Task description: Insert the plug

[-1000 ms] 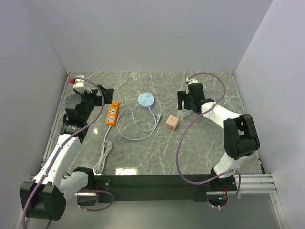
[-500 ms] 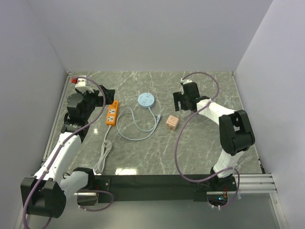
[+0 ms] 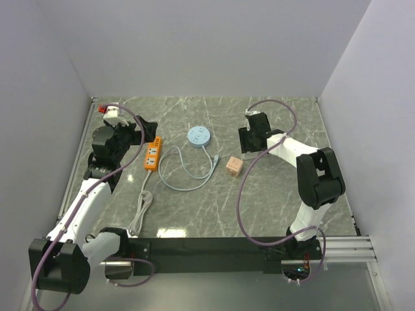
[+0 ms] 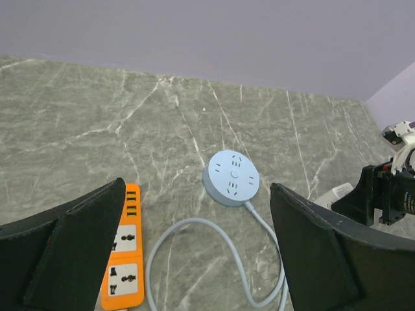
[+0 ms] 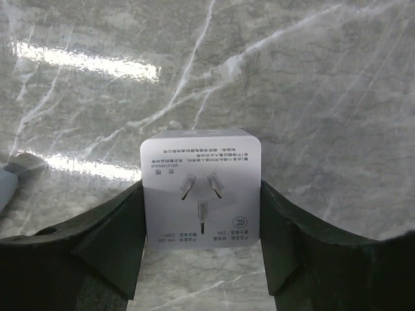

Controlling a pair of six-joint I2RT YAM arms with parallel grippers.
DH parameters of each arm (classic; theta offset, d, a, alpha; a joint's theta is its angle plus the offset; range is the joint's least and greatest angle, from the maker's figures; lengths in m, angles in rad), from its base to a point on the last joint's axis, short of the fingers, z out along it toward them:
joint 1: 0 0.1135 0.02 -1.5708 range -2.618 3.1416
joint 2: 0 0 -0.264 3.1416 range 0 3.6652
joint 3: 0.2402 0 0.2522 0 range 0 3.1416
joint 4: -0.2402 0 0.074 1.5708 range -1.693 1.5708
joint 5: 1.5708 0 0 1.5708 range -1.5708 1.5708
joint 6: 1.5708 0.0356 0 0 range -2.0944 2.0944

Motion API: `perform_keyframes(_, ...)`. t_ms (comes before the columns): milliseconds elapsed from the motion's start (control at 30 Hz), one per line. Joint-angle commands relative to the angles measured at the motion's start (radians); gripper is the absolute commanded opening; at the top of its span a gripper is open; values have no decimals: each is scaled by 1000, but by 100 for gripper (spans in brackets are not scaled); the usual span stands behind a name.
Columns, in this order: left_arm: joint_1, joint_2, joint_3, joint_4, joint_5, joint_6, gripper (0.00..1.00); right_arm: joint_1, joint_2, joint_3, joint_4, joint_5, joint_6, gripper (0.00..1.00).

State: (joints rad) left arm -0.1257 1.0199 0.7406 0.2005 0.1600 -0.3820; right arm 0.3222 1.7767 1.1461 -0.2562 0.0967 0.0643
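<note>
A white square plug [image 5: 200, 188] with three flat prongs facing the wrist camera rests on the marble table. My right gripper [image 5: 201, 217] is shut on it, one black finger pressed against each side. From above, that gripper [image 3: 250, 146] is right of centre and covers most of the plug. An orange power strip [image 3: 152, 153] lies at the left and a round blue socket [image 3: 199, 136] at mid-table. My left gripper [image 4: 196, 189] is held open near the strip's far end, holding nothing. In its view the orange strip [image 4: 123, 253] is low left and the blue socket [image 4: 231, 186] is in the middle.
The blue socket's pale cable [image 3: 185, 175] loops toward the front and ends by a pink cube [image 3: 233, 167]. The orange strip's white cord [image 3: 141, 210] runs to the near edge. Grey walls enclose the table [image 3: 285, 194] on three sides.
The right gripper came down a little, settled over the white plug and drew its jaws in onto its sides. The left arm has hardly moved.
</note>
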Motion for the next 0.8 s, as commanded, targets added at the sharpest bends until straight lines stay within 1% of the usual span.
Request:
perform_keyframes(0,3,-18,29,28,3,14,99,-9,-25,29,5,-32,9,37)
perform_keyframes(67,3,-17,29,34,9,14,99,-15,-29,41,-2,-58,9,24)
perform_keyframes(100,3,-18,28,40,24,14,100,-17,-39,61,-12,-89,9,14)
perform_keyframes(133,3,-21,25,46,33,14,99,-17,-48,72,-17,-94,12,13)
perform_keyframes(267,3,-32,9,91,108,8,99,-18,-135,115,-9,-208,20,11)
perform_keyframes(333,3,-40,3,112,156,0,99,-17,-198,144,-2,-261,35,5)
perform_keyframes(367,1,-44,0,123,173,-1,99,-15,-218,148,8,-331,42,3)
perform_keyframes(433,0,-55,-15,152,217,-14,99,-3,-272,156,41,-409,64,2)
perform_keyframes(467,-2,-64,-21,192,270,-20,100,6,-287,153,55,-442,74,2)
perform_keyframes(500,-5,-67,-27,212,309,-24,99,18,-321,143,93,-515,84,2)
perform_keyframes(533,-6,-78,-39,238,343,-37,99,24,-338,133,121,-555,116,2)
perform_keyframes(567,-9,-83,-46,285,414,-43,99,29,-371,112,179,-639,135,2)
perform_keyframes(633,-20,-95,-67,344,481,-69,99,43,-405,86,248,-715,205,2)
perform_keyframes(667,-26,-96,-73,371,518,-81,99,49,-440,57,329,-757,233,1)
perform_keyframes(700,-41,-101,-81,435,573,-101,99,61,-457,41,368,-823,282,0)
perform_keyframes(767,-64,-112,-95,482,622,-109,99,78,-493,9,464,-888,321,0)
